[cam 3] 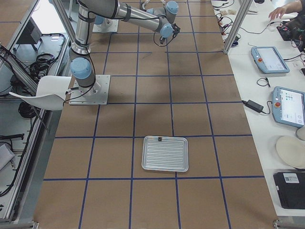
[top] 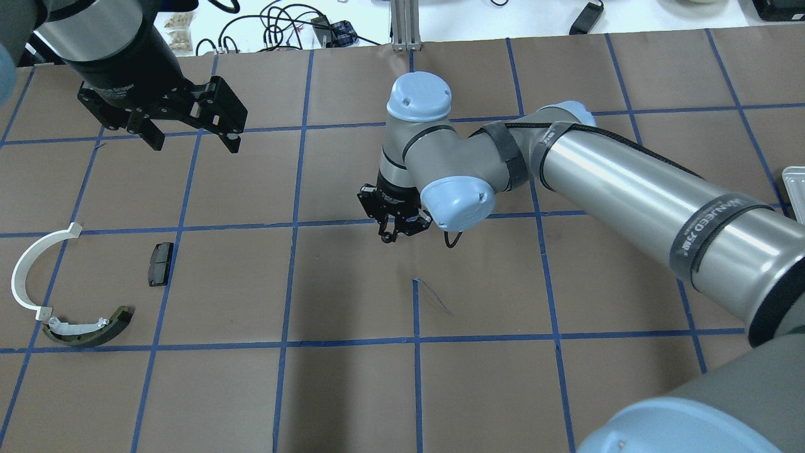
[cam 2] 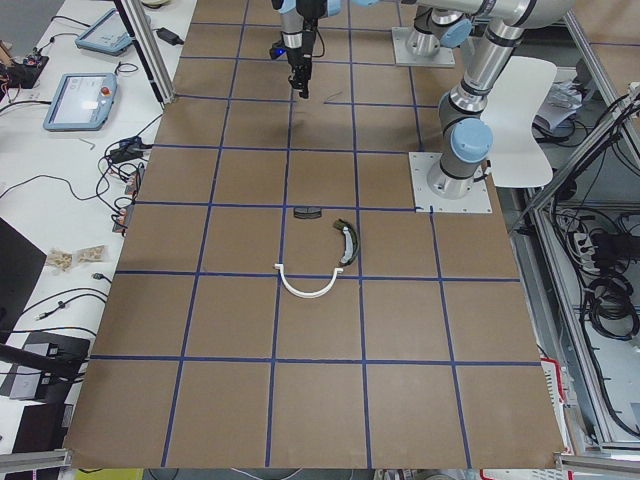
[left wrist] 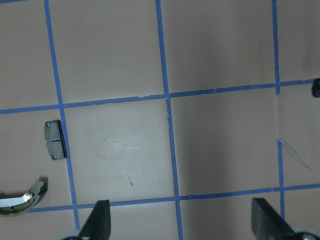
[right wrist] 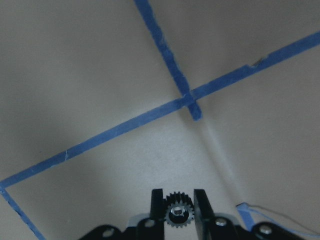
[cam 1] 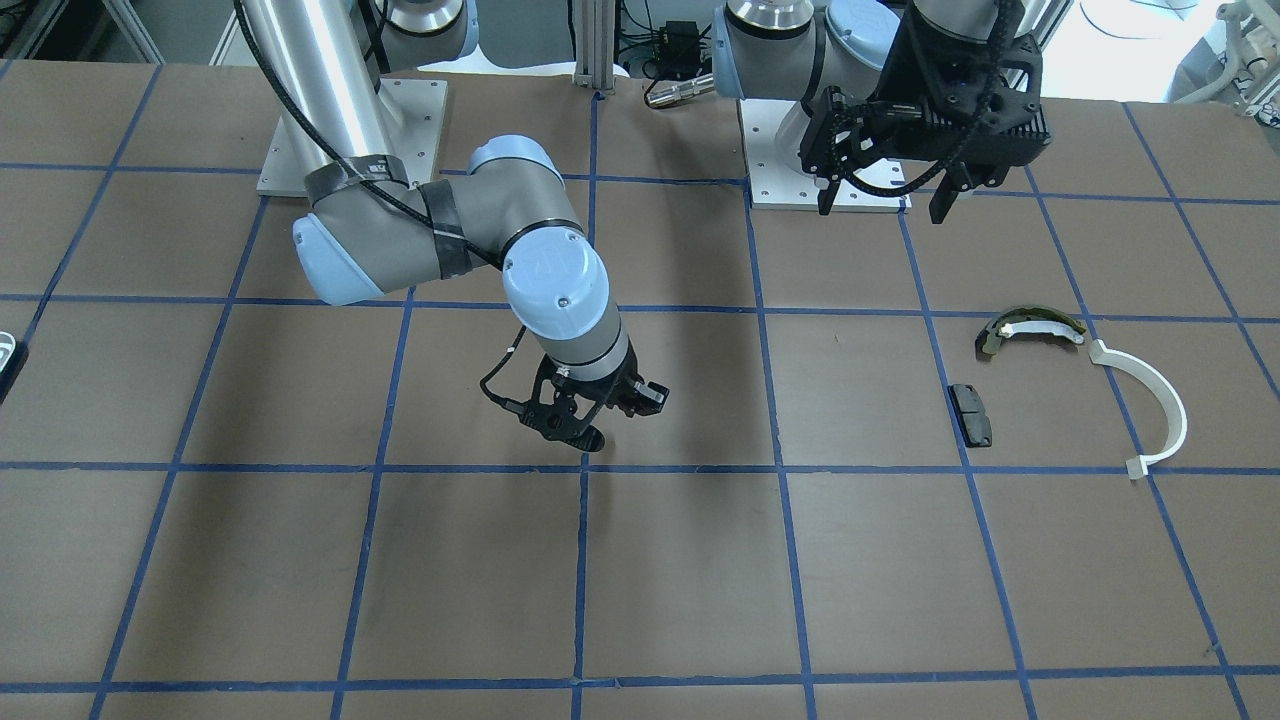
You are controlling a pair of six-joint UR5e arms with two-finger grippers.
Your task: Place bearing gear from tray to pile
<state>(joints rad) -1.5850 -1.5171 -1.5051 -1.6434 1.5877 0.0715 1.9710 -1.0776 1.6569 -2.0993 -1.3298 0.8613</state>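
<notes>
R gripper (top: 386,237) pinches the bearing gear (right wrist: 179,214) btwn its jaws, over the table (top: 352,377), well apart from the pile (top: 88,331), which lies twd the robot's left. L gripper (top: 193,141) hangs nearer the pile, jaws spread & empty, so I'd say the gear needs a long leftward carry.

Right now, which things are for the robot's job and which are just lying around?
For the job: the bearing gear, pinched in the right tool; the tray; the pile of white half-ring strip, brake shoe and black pad.

Just lying about: the tablets and power adapter on the side bench.
</notes>
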